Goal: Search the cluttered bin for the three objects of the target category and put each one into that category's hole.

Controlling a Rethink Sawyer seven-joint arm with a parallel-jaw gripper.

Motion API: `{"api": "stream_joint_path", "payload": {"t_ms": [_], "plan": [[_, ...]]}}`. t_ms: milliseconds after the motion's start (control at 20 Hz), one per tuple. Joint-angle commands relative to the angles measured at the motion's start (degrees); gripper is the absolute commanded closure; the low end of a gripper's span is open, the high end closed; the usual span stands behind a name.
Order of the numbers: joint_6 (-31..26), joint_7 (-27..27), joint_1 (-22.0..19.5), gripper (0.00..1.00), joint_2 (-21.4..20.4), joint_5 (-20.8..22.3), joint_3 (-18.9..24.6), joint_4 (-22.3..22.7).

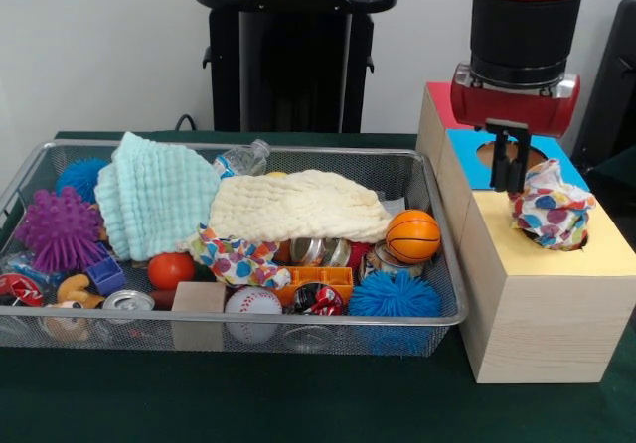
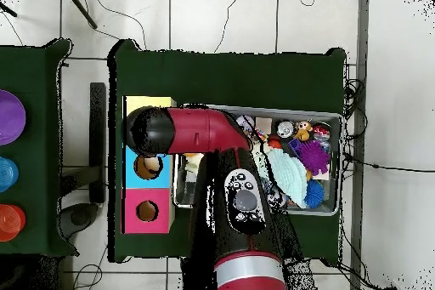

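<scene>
The wire mesh bin (image 1: 30,165) fills the left and middle of the front view, packed with toys and towels; it also shows in the overhead view (image 2: 333,118). One dotted white fabric piece (image 1: 552,210) lies bunched on the yellow box top (image 1: 596,254), covering the hole. A second dotted piece (image 1: 234,259) lies in the bin, part under the cream-yellow towel (image 1: 298,205). I see no third piece. My gripper (image 1: 510,180) hangs closed and empty just left of the bunched piece, above the join of the blue and yellow tops. In the overhead view the arm (image 2: 195,129) hides it.
The blue-topped box (image 1: 465,150) and red-topped box (image 1: 437,100) stand behind the yellow one. In the bin lie a mint-green towel (image 1: 154,200), an orange ball (image 1: 412,236), a blue spiky ball (image 1: 395,294), a purple spiky ball (image 1: 58,229), a baseball (image 1: 252,304) and cans.
</scene>
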State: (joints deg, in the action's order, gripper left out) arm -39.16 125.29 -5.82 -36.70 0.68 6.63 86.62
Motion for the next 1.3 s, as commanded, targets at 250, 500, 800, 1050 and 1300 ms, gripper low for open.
{"api": "stream_joint_path", "payload": {"t_ms": [250, 500, 800, 1050, 1300], "plan": [[4.56, 1.16, -0.85, 1.0, 2.97, 0.31, 4.6, 4.49], [5.51, 0.34, -2.18, 1.0, 2.64, -0.47, 6.79, 6.03], [5.61, 1.4, -1.96, 1.0, 2.91, -0.46, 6.93, 5.22], [4.7, 2.9, -1.53, 1.0, 3.99, -1.54, 7.1, 2.28], [5.54, 4.18, -0.77, 1.0, 4.73, -2.18, 7.06, 1.33]]}}
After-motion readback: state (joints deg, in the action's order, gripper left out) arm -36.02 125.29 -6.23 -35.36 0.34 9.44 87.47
